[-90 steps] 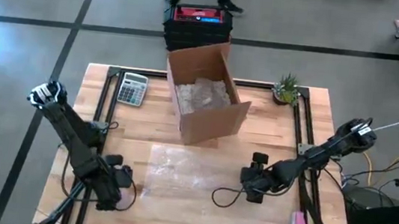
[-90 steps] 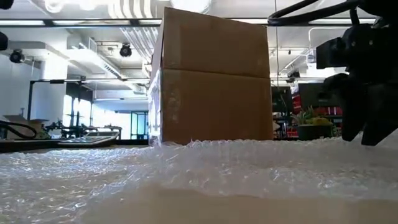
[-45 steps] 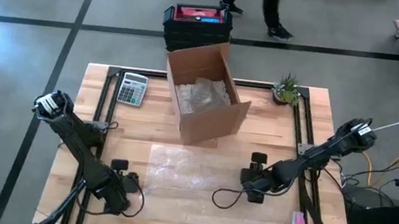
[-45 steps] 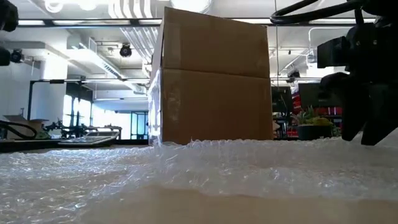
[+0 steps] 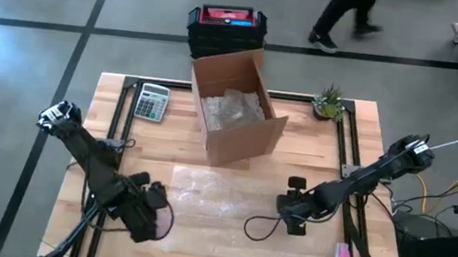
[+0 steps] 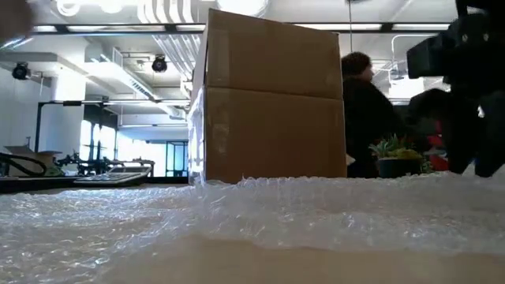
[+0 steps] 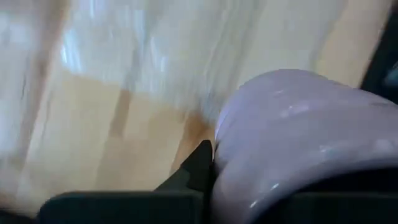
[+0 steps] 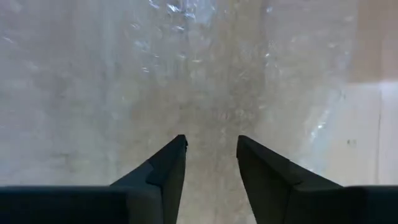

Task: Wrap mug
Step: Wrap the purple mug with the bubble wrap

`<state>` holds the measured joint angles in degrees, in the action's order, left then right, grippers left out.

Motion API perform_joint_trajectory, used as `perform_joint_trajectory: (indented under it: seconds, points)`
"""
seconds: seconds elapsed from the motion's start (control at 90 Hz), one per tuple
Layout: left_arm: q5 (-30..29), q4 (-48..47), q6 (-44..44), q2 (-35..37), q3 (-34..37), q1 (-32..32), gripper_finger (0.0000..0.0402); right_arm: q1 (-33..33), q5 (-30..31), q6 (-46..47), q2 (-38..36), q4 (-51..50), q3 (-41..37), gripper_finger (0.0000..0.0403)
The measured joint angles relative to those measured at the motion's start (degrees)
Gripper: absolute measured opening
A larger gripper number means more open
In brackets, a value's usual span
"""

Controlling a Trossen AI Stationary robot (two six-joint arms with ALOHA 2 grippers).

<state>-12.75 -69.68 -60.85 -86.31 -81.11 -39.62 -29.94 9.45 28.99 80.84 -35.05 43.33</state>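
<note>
The left gripper clenched the pale mug at the bubble wrap's left edge. The right gripper hung parted over the wrap's right side. Behind stood a cardboard box, calculator and small plant.

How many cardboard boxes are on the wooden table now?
1. The open brown cardboard box stands at the far middle of the wooden table, with crumpled bubble wrap inside. The dark red-topped case behind it is on the floor, not cardboard.
</note>
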Motion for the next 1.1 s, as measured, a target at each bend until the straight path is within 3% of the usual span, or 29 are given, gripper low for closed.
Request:
perform_joint_trajectory:
  seconds: [0.267,0.478,0.756,0.967,1.1]
  points:
    - [-0.3,11.9,19.1,-11.1,-5.2,14.2,0.0022,-3.8,-3.9,10.8,-12.5,-1.6,0.1,0.0223]
    - [2.9,21.0,31.8,-25.7,-13.4,22.7,0.0022,-7.5,-4.0,17.9,-14.8,-4.4,-0.5,0.0252]
    - [9.0,19.0,41.3,-39.3,-26.7,25.7,0.0022,-12.5,-3.9,24.6,-12.2,-7.0,-0.8,0.024]
    - [9.1,18.6,42.0,-41.9,-30.1,25.9,0.0025,-15.2,-3.9,29.2,-11.3,-6.9,-1.4,0.0222]
    - [9.1,19.8,41.9,-41.8,-30.0,25.9,0.0069,-15.6,-3.6,31.5,-11.3,-7.0,-1.8,0.0217]
